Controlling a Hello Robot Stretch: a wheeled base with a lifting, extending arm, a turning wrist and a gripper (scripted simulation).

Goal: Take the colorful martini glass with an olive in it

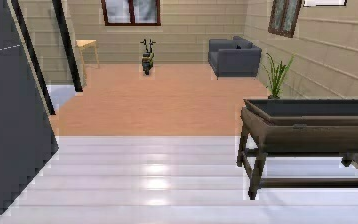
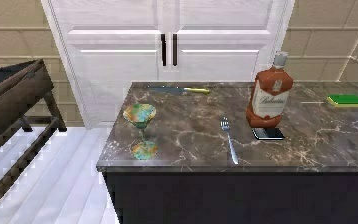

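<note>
Martini glass [image 2: 140, 117]: seen in the arm side view standing upright on the dark marbled bench [image 2: 197, 160], toward that view's left and near the front edge. The bowl is mottled teal and orange, and whether an olive lies in it cannot be made out.
Neighbours on the bench: a fork [image 2: 229, 138] lies near the middle. An amber bottle [image 2: 271, 95] stands to the right with a dark phone [image 2: 268, 133] just at its foot. A yellow-handled knife [image 2: 183, 90] lies at the back edge and a green pad [image 2: 346, 100] at the far right. All are apart from the glass.
Behind the bench: white cupboard doors [image 2: 167, 45] are seen.
Forward view: a dark wooden trough table [image 1: 307, 120] is at the right, and beyond it a plant [image 1: 277, 75], a grey armchair [image 1: 234, 57] and a small scooter or bike [image 1: 147, 57].
Hand: its state cannot be told from these pictures.
Done, as judged: the base appears to be drawn up alongside the bench, with the glass within the arm's side.
Left, as judged: the glass is untaken on the bench. The hand has yet to be brought to it, a grip made on the stem or bowl, and the glass lifted clear.
Risk, as judged: a thin stem and a wide bowl are easily tipped by a sideways touch.
</note>
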